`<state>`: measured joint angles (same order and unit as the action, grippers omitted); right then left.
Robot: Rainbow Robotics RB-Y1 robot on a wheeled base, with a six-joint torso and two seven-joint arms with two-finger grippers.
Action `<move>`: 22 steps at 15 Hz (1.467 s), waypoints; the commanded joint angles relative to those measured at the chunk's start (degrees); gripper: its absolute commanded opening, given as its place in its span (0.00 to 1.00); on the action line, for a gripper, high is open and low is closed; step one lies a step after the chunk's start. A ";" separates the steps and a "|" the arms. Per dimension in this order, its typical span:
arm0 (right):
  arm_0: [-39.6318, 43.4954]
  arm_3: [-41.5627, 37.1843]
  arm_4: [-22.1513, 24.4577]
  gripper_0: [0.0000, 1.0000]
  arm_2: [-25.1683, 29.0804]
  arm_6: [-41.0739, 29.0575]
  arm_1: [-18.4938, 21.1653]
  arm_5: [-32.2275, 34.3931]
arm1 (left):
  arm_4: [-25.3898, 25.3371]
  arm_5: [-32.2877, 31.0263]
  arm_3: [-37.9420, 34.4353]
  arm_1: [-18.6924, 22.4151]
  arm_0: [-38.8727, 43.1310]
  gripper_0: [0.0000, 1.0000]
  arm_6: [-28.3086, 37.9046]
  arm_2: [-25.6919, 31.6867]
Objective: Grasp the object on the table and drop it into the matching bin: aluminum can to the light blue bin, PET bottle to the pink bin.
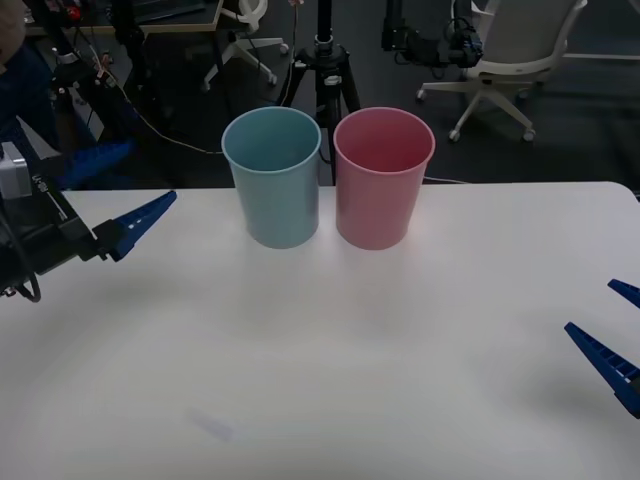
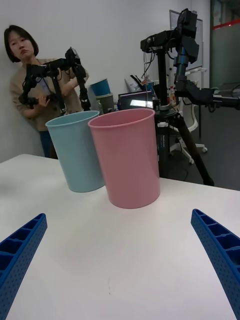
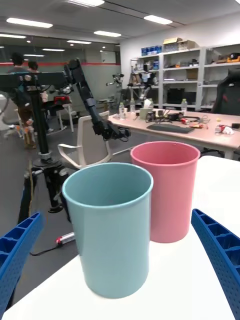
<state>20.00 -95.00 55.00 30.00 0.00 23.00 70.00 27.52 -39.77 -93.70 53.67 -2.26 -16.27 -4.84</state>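
Observation:
Two bins stand side by side at the far middle of the white table (image 1: 320,360): the light blue bin (image 1: 272,185) (image 2: 75,150) (image 3: 110,235) on the left, the pink bin (image 1: 383,185) (image 2: 127,160) (image 3: 167,195) on the right, nearly touching. My left gripper (image 1: 152,172) (image 3: 117,214) hovers open at the table's left edge, pointing at the light blue bin, with nothing between its fingers. My right gripper (image 1: 590,306) (image 2: 119,215) is open well above the table's right edge, also holding nothing. The aluminum can and PET bottle are out of view.
A black tripod (image 1: 325,60) stands on the floor just behind the bins. Office chairs (image 1: 500,60) sit farther back. A faint smudge (image 1: 212,426) marks the near left of the tabletop. Wide bare surface lies in front of the bins.

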 commanded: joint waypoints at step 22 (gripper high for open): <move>0.00 0.00 0.00 1.00 0.00 0.00 0.00 0.00 | 25.13 -16.21 -4.39 -26.08 23.97 1.00 3.35 21.45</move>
<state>20.00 -95.00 55.00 30.00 0.00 23.00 70.00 52.69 -55.96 -98.16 27.60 21.68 -12.92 16.53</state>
